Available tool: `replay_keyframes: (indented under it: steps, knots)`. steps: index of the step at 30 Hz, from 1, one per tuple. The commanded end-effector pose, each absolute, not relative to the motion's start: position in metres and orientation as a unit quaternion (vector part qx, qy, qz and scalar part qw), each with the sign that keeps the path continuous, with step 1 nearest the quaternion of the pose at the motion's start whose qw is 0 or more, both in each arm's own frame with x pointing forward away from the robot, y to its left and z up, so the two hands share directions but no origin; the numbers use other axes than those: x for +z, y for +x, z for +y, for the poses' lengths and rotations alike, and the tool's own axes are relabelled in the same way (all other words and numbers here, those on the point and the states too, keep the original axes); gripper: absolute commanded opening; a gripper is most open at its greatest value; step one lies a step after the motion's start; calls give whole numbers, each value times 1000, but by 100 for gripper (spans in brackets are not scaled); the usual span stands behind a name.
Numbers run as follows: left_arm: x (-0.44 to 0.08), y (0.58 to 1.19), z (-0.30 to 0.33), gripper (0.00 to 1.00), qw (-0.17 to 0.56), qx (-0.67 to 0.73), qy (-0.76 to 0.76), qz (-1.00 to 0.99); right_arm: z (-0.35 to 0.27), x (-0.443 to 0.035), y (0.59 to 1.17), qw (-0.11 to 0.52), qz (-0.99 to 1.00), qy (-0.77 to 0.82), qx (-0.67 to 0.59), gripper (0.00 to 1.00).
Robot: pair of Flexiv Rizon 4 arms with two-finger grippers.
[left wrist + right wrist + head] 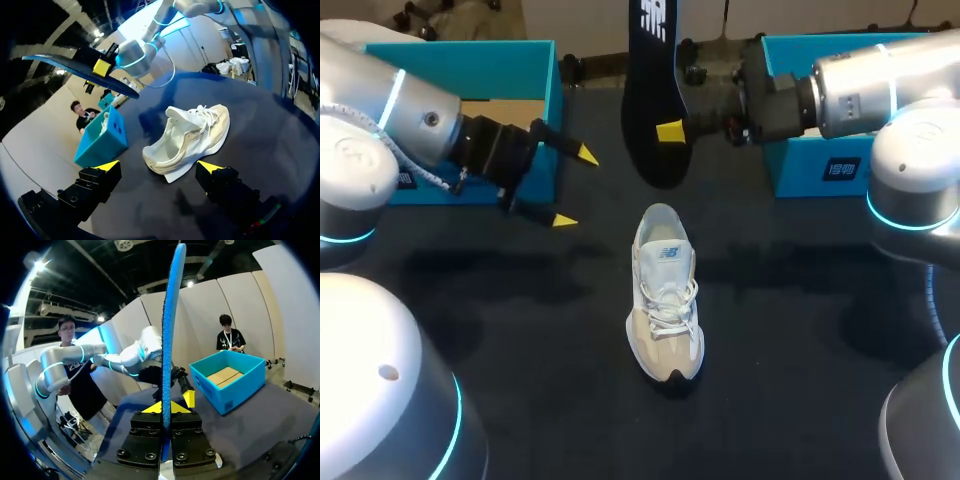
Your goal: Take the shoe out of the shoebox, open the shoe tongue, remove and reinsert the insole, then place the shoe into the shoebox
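— Two grippers in play! The right gripper [670, 130] is clamped on the dark insole [655, 90], holding it in the air beyond the sneaker's heel.

— The left gripper [576, 188] is spread wide and has nothing in it, just in front of the teal shoebox [552, 100], which shows brown cardboard inside.

— The second teal box [810, 165] is on the right, with something white inside. The white-and-beige sneaker [665, 300] stands mid-table on the black tabletop [520, 330].

a white logo mark is seen on the dark insole [653, 95], near its far end. a small emblem is borne on the tongue of the shoe [665, 300]. white print is carried on the front wall of the right-hand teal box [800, 170], too small to be read.
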State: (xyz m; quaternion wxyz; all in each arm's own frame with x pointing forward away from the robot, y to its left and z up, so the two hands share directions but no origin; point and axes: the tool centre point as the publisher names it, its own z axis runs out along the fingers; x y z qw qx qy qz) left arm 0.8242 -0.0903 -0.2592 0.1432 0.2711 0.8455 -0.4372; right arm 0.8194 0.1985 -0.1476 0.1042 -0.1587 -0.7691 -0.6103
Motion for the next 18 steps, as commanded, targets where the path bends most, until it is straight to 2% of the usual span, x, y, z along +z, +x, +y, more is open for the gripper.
replay_keyframes:
  steps: [1,8,18]
  knots:
    - [-260,819,-95,100,151,-403,237,871,200,-148,820,104,-769,-159,-610,0]
    - [-267,819,-100,100,150,-378,180,896,197,-159,829,93,-773,-147,-610,0]
    - [-286,824,-114,100,120,-359,154,913,190,-182,838,111,-773,-165,-602,0]
